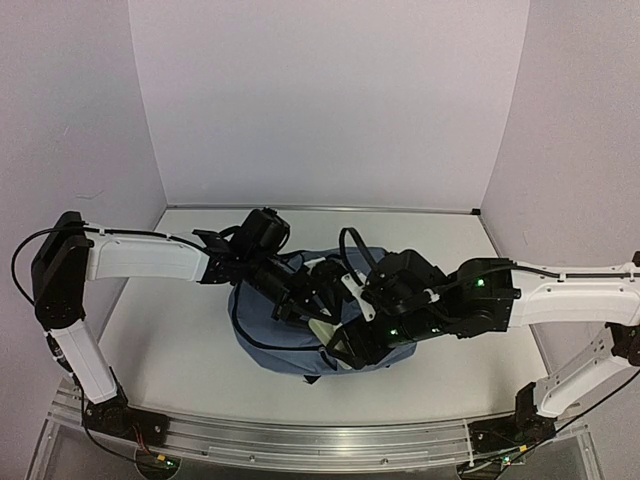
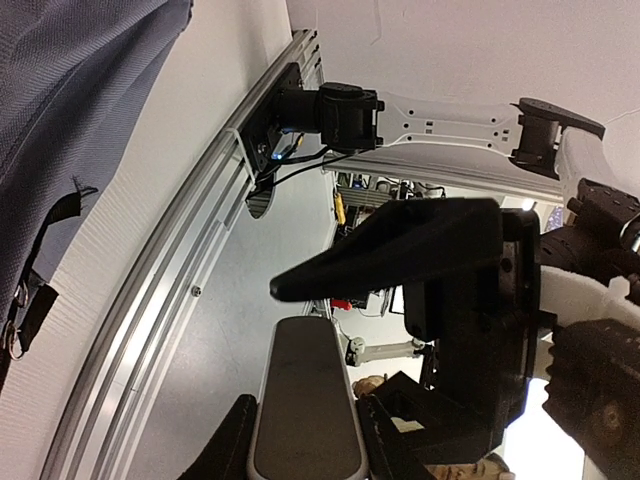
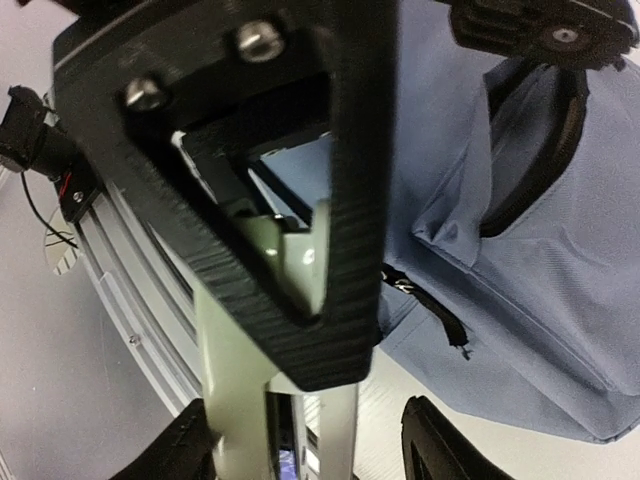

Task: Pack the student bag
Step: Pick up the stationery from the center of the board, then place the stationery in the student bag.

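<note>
White table (image 1: 180, 330); student bag (image 1: 268, 328), apparently unzipped.

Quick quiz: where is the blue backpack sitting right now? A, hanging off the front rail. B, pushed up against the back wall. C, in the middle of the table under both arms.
C: the top view shows the student bag lying in the middle of the table, with the left arm and the right arm reaching in over it from either side.
</note>
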{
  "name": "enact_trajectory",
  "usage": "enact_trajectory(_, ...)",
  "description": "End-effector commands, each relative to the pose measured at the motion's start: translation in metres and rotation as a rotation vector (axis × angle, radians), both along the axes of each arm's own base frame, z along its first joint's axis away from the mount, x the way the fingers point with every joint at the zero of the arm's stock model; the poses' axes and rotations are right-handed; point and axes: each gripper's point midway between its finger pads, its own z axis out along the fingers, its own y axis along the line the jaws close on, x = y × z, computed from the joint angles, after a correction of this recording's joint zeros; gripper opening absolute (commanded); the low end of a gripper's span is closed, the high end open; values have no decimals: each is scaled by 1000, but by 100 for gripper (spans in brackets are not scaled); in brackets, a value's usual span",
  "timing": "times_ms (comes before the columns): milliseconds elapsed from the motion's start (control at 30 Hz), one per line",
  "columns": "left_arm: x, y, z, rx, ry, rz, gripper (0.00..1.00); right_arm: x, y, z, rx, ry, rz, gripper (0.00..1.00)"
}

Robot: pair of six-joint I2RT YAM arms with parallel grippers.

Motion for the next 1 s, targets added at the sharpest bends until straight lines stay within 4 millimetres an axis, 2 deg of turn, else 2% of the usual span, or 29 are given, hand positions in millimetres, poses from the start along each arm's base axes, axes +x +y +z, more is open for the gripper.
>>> enact_trajectory(0,7,2,28,-60,-105,44,0,18,-7,33,76,-76,-114,86)
enact_trajectory(133,35,15,32,-27,-162,197,0,24,-15,53,101,-92,-175,93)
enact_trajectory(267,68,45,38,-1,-211,374,0,34,-30,68,115,-112,-285,98)
enact_trajectory(367,89,71,45,11,-256,503,0,48,-44,71,113,-126,-406,98)
enact_trajectory(467,104,92,56,14,-323,614,0,67,-55,59,78,-98,-508,98)
enact_trajectory(600,123,112,62,29,-398,747,0,94,-63,31,10,-51,-592,98)
enact_trajectory(733,137,123,61,33,-414,858,0,108,-52,13,-60,-61,-594,95)
enact_trajectory(833,139,126,61,15,-415,894,0,115,-41,3,-105,-74,-580,92)
enact_trajectory(967,139,131,51,39,-400,919,0,129,-33,-7,-188,-118,-587,88)
